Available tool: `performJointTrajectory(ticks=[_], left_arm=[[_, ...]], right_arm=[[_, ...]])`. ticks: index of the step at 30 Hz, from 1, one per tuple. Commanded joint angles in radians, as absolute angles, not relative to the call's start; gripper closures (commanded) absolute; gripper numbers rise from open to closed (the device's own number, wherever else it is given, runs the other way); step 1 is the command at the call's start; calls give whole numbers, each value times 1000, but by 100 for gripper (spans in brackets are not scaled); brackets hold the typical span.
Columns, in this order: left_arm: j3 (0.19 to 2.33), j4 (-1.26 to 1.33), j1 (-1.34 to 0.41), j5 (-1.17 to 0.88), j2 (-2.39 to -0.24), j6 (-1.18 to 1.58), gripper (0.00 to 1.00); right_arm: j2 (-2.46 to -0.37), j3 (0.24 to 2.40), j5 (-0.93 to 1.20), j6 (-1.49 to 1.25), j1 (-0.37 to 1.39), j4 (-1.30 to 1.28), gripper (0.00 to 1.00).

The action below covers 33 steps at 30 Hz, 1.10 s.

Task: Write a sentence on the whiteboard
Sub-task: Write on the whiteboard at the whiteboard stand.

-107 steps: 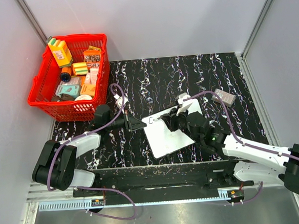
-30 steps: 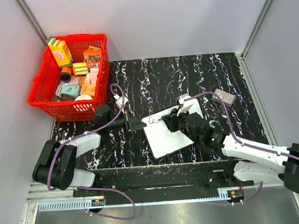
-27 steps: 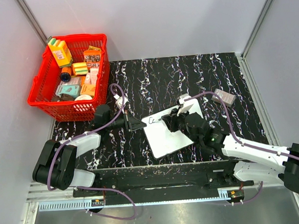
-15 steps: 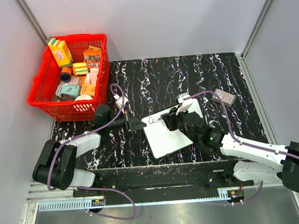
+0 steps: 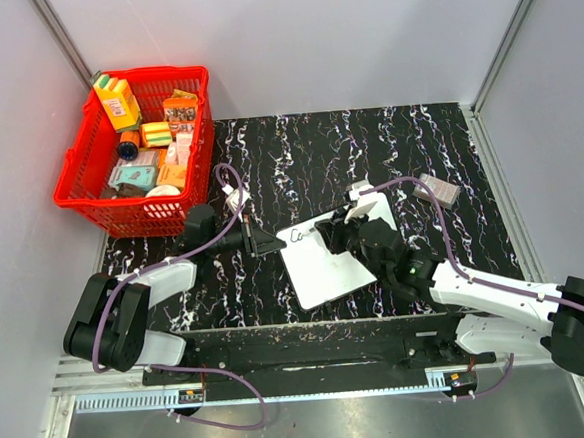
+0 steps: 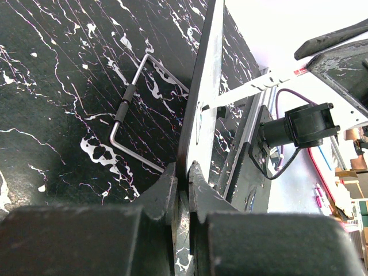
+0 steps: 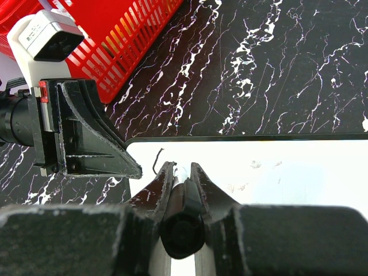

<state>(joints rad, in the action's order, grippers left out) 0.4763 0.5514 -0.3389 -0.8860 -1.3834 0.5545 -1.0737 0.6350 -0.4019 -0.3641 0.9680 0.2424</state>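
At the whiteboard's (image 5: 328, 269) far left corner, with left gripper (image 6: 184, 170) pinching its edge, slide the right gripper's (image 7: 181, 168) pinched pen (image 7: 182, 224) gently sideways.

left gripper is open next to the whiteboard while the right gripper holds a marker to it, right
No, the left gripper is shut on the edge of the whiteboard, not open beside it; the left wrist view shows this. The right gripper does hold a marker to the board.

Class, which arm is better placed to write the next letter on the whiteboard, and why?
Right: the right gripper is shut on the marker, tip at the whiteboard beside the sentence's first stroke; the left gripper clamps the board's edge.
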Motion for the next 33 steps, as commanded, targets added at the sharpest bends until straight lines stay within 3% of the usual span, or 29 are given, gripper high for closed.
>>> performJointTrajectory(ticks=[1,26,29,33], left_arm=[[480,529,-341,-827,-1408,406,100],[477,532,-344,-828,-1407,407,100],[479,532,-342,-827,-1405,407,100],[479,531,-342,-825,-1405,405,100]], right_arm=[[-1088,669,-460,-345,965,268,100],[-950,640,-399,-310,954,304,100],[-945,647,-356,-308,907,278,100],[-911,643,-137,-374,748,262,100]])
